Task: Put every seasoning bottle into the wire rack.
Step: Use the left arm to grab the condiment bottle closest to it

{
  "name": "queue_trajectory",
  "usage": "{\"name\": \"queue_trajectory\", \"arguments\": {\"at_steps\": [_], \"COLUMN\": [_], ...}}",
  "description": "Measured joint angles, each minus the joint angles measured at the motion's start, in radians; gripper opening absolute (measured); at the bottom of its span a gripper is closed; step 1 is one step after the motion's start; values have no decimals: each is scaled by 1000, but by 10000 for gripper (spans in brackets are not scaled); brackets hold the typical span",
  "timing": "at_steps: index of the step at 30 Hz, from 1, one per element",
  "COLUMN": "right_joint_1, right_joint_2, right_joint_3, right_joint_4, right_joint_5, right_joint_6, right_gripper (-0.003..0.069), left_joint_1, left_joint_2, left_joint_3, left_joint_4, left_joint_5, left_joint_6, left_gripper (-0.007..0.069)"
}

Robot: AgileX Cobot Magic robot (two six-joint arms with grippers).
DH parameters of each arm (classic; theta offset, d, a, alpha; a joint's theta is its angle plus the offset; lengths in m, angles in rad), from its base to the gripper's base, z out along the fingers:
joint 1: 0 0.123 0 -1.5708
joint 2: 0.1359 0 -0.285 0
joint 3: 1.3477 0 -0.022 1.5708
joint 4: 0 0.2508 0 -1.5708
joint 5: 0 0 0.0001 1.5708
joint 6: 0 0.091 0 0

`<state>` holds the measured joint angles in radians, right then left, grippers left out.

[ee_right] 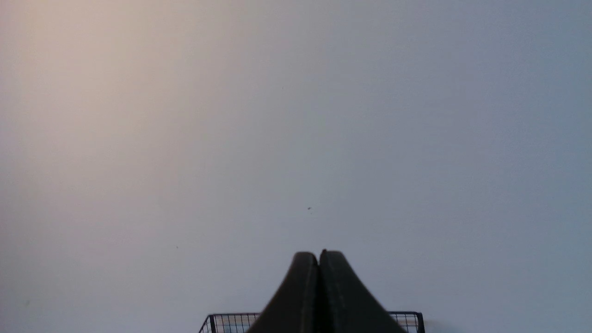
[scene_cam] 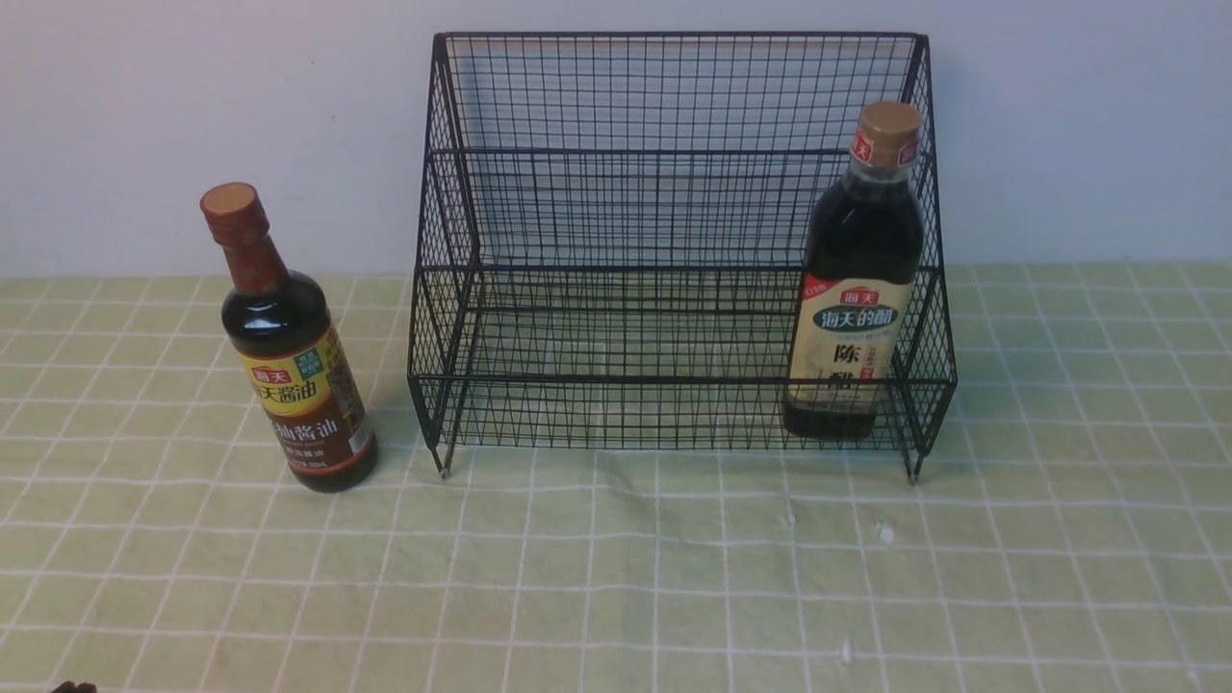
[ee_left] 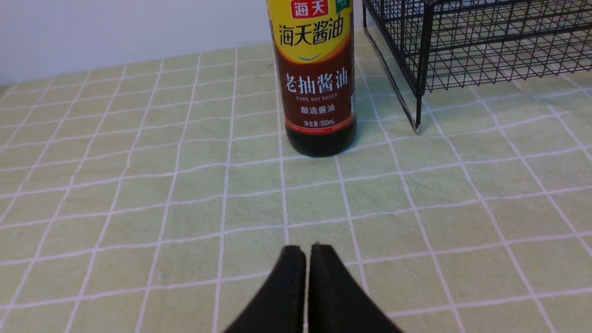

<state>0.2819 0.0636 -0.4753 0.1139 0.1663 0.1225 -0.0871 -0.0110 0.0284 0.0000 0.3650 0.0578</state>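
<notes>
The black wire rack [scene_cam: 674,154] stands at the back of the table. The tan-capped seasoning bottle [scene_cam: 857,279] with the beige label stands upright in the rack's lower tier at the right end. The long-necked bottle [scene_cam: 289,351] with the red-brown cap stands on the cloth to the left of the rack, seen close in the left wrist view as bottle [ee_left: 317,88] beside the rack's corner [ee_left: 462,41]. My left gripper [ee_left: 307,249] is shut and empty, low over the cloth in front of that bottle. My right gripper [ee_right: 319,255] is shut and empty, facing the wall above the rack's top edge [ee_right: 407,319].
A green checked tablecloth [scene_cam: 616,577] covers the table. A plain pale wall [scene_cam: 192,96] stands directly behind the rack. A small dark part of the left arm [scene_cam: 72,687] shows at the front view's lower left corner.
</notes>
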Motion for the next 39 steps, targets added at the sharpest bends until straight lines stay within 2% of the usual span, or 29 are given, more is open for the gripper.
{"name": "queue_trajectory", "arguments": {"at_steps": [6, 11, 15, 17, 24, 32, 39], "right_joint_1": [0, 0, -2, -28, -239, -262, -262], "right_joint_2": [-75, -76, -76, -76, -76, -76, -76], "right_joint_3": [127, 179, 221, 257, 459, 500, 499], "right_joint_4": [5, -114, -145, -151, -153, -154, -154], "right_joint_5": [-78, -79, -47, -26, 43, 197, 204], "right_joint_6": [-18, -92, -98, -98, -98, -98, -98], "right_gripper": [-13, -13, -13, -13, -13, -14, -15], "left_joint_1": [0, 0, 0, 0, 0, 0, 0], "left_joint_2": [0, 0, 0, 0, 0, 0, 0], "left_joint_3": [0, 0, 0, 0, 0, 0, 0], "left_joint_4": [0, 0, 0, 0, 0, 0, 0], "left_joint_5": [0, 0, 0, 0, 0, 0, 0], "left_joint_6": [0, 0, 0, 0, 0, 0, 0], "left_gripper": [-6, -6, -6, -6, -6, -6, -6]}}
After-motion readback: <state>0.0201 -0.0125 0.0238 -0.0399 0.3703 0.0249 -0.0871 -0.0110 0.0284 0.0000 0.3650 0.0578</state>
